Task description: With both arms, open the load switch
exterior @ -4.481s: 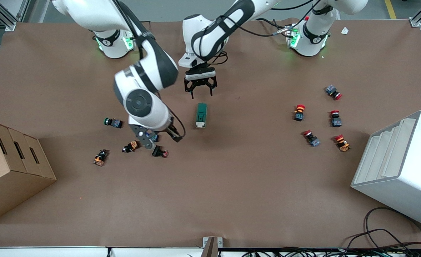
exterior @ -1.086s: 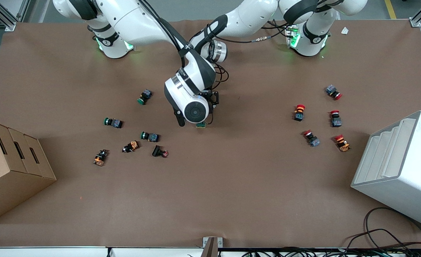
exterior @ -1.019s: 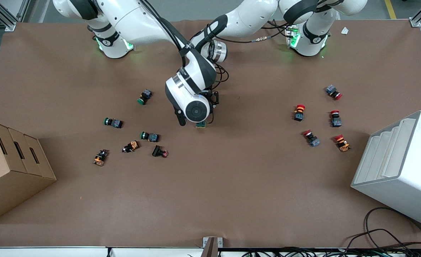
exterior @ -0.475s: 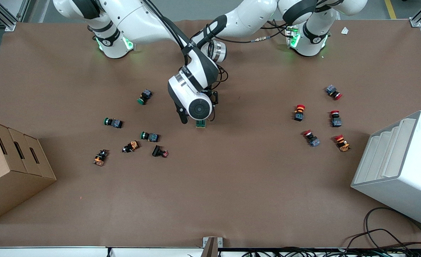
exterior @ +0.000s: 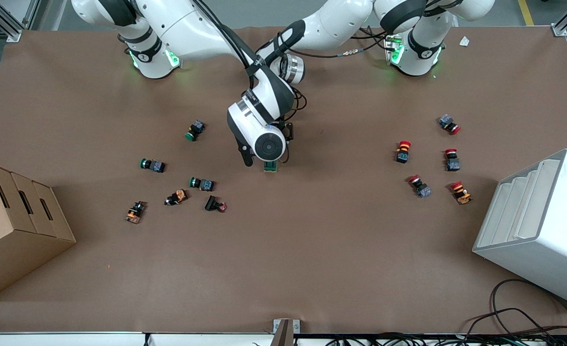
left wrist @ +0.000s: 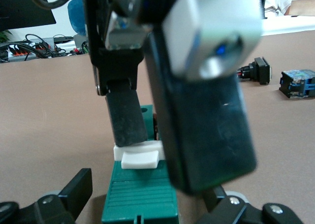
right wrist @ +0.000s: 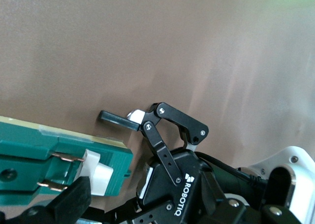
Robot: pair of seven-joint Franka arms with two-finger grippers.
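The dark green load switch (exterior: 270,167) lies mid-table, mostly hidden under the right arm's wrist (exterior: 264,139) in the front view. In the left wrist view the switch (left wrist: 142,199) carries a white lever (left wrist: 140,159). My left gripper (left wrist: 147,204) is low and open, with its jaws straddling the end of the switch that lies farther from the front camera; bare table shows beside one finger (left wrist: 78,184). My right gripper (left wrist: 157,150) hangs open over the lever, one fingertip (left wrist: 129,135) just above it. The right wrist view shows the lever (right wrist: 96,175) beside my own finger (right wrist: 74,199).
Green, orange and dark push buttons (exterior: 201,183) lie scattered toward the right arm's end, and red-capped ones (exterior: 402,151) toward the left arm's end. A cardboard box (exterior: 14,226) and a white bin (exterior: 538,226) stand at the table's two ends.
Since 4.5 s ago the right arm has swung from the push buttons to over the switch, and the left gripper has come down around it. Over the last second the right wrist crept slightly toward the left arm's end.
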